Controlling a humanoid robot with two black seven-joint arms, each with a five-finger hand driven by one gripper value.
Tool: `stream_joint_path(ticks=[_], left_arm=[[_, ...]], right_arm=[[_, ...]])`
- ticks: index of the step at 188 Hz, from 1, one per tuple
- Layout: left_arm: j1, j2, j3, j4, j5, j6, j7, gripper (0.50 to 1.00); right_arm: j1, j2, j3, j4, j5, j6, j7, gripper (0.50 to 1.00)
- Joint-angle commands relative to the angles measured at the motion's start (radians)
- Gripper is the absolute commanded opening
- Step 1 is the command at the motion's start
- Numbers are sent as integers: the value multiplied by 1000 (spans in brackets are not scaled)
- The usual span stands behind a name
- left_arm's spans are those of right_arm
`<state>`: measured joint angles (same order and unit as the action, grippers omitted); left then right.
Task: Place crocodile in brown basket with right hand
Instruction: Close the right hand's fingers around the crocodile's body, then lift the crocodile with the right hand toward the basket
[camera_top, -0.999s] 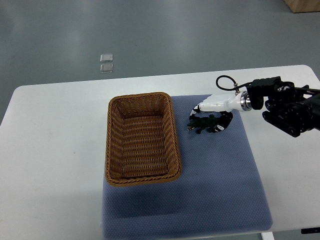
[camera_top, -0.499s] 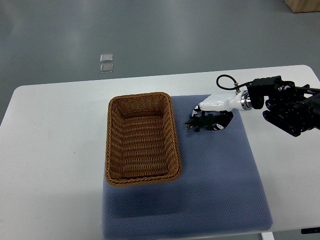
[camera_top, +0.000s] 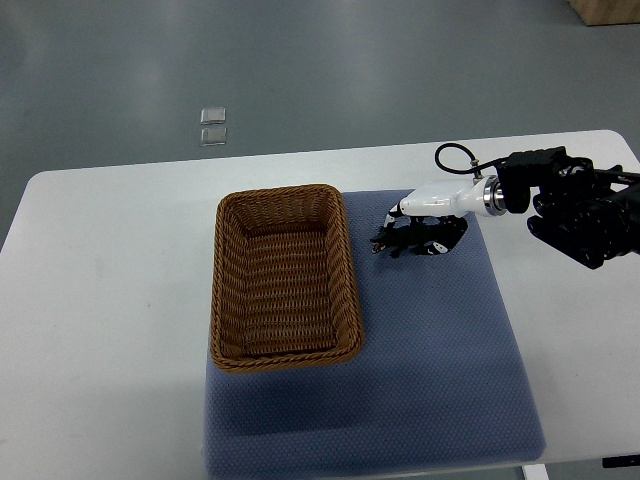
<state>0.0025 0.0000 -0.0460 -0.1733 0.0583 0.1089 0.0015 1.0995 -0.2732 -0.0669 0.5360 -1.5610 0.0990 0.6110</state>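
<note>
Right hand has its fingers curled around the crocodile over the blue mat, grip secured for carrying left to the empty basket.

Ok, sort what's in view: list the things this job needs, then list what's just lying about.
Needed for the job:
- crocodile, dark green, in the right hand's grasp, over the mat
- brown basket, empty, on the mat's left part
- right hand

Just lying about:
- blue mat
- white table
- two small clear squares on the floor beyond
</note>
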Motion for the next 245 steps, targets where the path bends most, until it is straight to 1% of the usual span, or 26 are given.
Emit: stream_joint_path(ticks=[1, 75, 121, 192, 219, 245], left_arm=[[-1, 0, 0, 0, 0, 0, 0, 1000], [1, 0, 0, 0, 0, 0, 0, 1000], [1, 0, 0, 0, 0, 0, 0, 1000], [1, 0, 0, 0, 0, 0, 0, 1000], [1, 0, 0, 0, 0, 0, 0, 1000], [1, 0, 0, 0, 0, 0, 0, 1000]], right_arm=[[0, -4, 10, -1, 2, 1, 0, 541], [23, -14, 13, 1, 116, 1, 0, 541], [23, -14, 15, 1, 121, -2, 0, 539], [29, -26, 124, 4, 156, 2, 0, 539], [34, -27, 179, 24, 163, 5, 0, 539], [69, -50, 180, 96, 165, 7, 0, 539]])
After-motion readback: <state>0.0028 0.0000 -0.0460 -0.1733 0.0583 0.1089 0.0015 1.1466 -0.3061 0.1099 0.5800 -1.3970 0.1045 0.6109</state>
